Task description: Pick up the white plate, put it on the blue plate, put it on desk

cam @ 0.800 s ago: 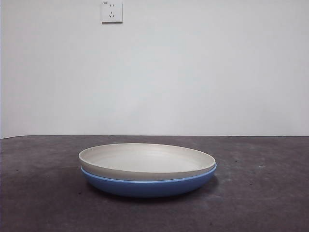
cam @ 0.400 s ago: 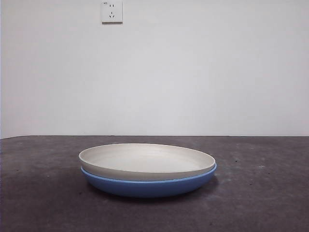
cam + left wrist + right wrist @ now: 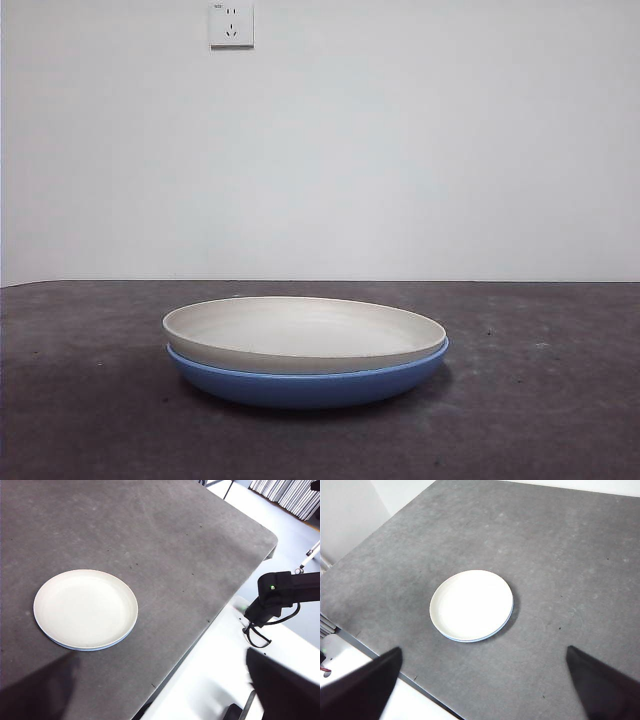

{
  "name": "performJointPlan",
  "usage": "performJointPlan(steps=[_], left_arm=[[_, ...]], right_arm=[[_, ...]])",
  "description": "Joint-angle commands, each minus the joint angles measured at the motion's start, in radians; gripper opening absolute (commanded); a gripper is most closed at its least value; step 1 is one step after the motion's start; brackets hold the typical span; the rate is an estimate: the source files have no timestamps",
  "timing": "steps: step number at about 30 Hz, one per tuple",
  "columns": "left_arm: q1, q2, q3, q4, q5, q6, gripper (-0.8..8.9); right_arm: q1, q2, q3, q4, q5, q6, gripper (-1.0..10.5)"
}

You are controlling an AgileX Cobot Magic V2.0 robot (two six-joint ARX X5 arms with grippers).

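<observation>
The white plate (image 3: 300,335) sits nested on top of the blue plate (image 3: 305,387) in the middle of the desk (image 3: 540,400). From above, the white plate (image 3: 85,608) (image 3: 471,604) covers the blue plate (image 3: 95,649) (image 3: 507,621), of which only a thin rim edge shows. My left gripper (image 3: 159,655) hangs high over the desk's near edge, well clear of the plates, open and holding nothing. High above and apart from the stack, my right gripper (image 3: 484,650) is also open and holds nothing. Neither arm shows in the front view.
A white wall with a socket (image 3: 231,24) stands behind the desk. The desk's edge and rounded corner (image 3: 270,540) show in the left wrist view, with a black arm (image 3: 280,595) beyond the edge over a white base.
</observation>
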Motion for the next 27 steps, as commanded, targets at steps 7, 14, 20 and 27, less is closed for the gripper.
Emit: performJointPlan(steps=[7, 14, 20, 27], left_arm=[[-0.004, 0.005, 0.012, 0.016, 0.006, 0.009, 0.31], [-0.004, 0.005, 0.012, 0.016, 0.006, 0.009, 0.31], [-0.006, 0.005, 0.011, 0.015, 0.006, 0.009, 0.31], [0.171, -0.029, -0.163, 0.154, 0.116, 0.009, 0.31]], right_arm=[[0.006, 0.005, 0.019, -0.07, 0.006, -0.011, 0.1], [0.006, 0.005, 0.019, -0.07, 0.006, -0.012, 0.1], [0.006, 0.005, 0.019, -0.069, 0.006, -0.012, 0.1], [0.006, 0.005, 0.019, -0.07, 0.006, -0.012, 0.1]])
